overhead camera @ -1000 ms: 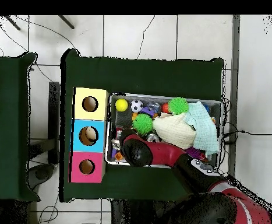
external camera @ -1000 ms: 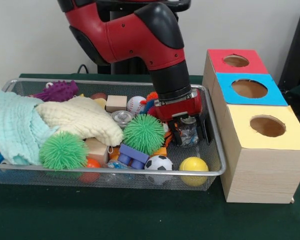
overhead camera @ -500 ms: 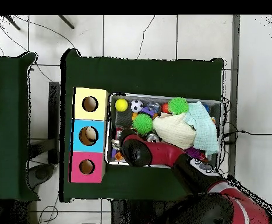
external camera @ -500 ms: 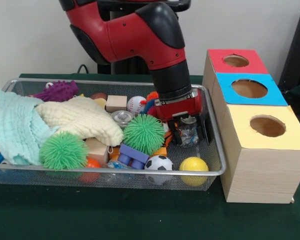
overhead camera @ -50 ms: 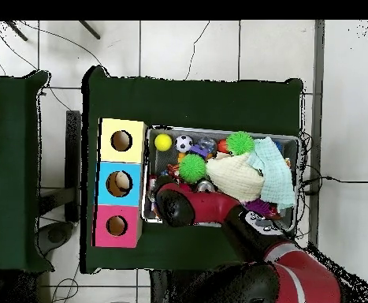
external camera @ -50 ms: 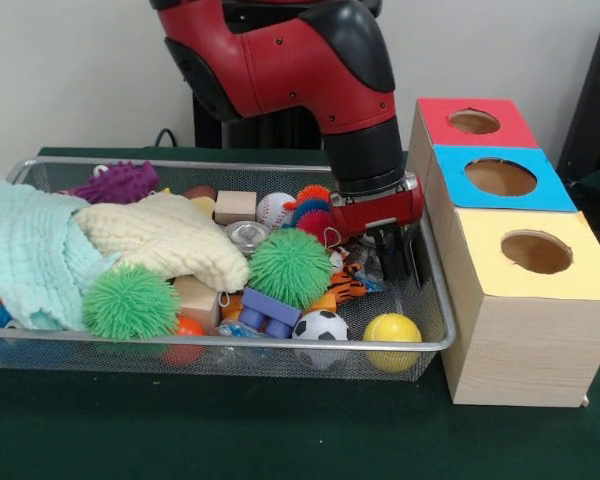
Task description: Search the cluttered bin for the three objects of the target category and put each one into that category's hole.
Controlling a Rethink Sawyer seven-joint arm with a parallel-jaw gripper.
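Bin (external camera @ -50 ms: 435, 345): pincer (external camera @ -50 ms: 395, 252) at 3 o'clock end, grip state cannot tell. Keep vertical, clear of mesh wall beside box (external camera @ -50 ms: 525, 300).

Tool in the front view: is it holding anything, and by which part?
Cannot be told. The tool hangs low by the bin's end nearest the boxes; its black fingers show nothing clearly between them.

Green table (external camera @ -50 ms: 230, 430) — tiled floor (overhead camera @ -50 ms: 187, 47)

No legible text or labels anywhere.
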